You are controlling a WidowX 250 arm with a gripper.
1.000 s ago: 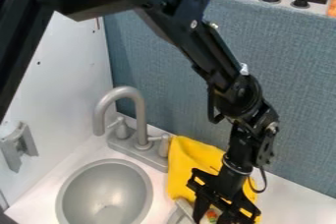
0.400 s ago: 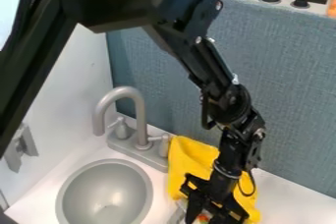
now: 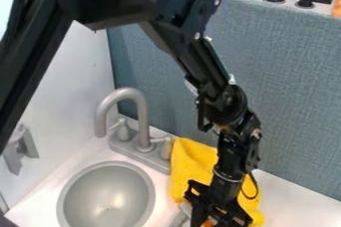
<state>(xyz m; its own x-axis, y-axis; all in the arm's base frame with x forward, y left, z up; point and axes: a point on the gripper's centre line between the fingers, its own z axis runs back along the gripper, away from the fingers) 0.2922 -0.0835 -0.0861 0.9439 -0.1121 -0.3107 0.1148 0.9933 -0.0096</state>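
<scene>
Yellow cloth [image 3: 191, 164] lies rumpled on the white bench [image 3: 285, 202], against the foot of the blue-grey panel [image 3: 286, 96], and the black gripper [image 3: 216, 220] hangs down in front of its lower part. The relation that matters most is down at the jaws: a small orange thing [image 3: 210, 223] sits right by them, at the bottom edge of the camera view, partly hidden behind the black parts. It is in line with the gripper rather than off to one side. Too little of it can be seen to tell a long axis, or whether it touches the jaws. How far apart the jaws stand, and whether they have hold of anything, I cannot tell.

Just left of the gripper, as the camera sees it, is a curved grey piece [image 3: 179, 218], close to the cloth's lower edge. Farther left is the round grey sink [image 3: 105, 196], with the grey faucet [image 3: 140, 116] behind it, its base near the cloth. The one black arm [image 3: 230, 106] slants down from the upper left, its wrist nearly upright above the orange thing.
</scene>
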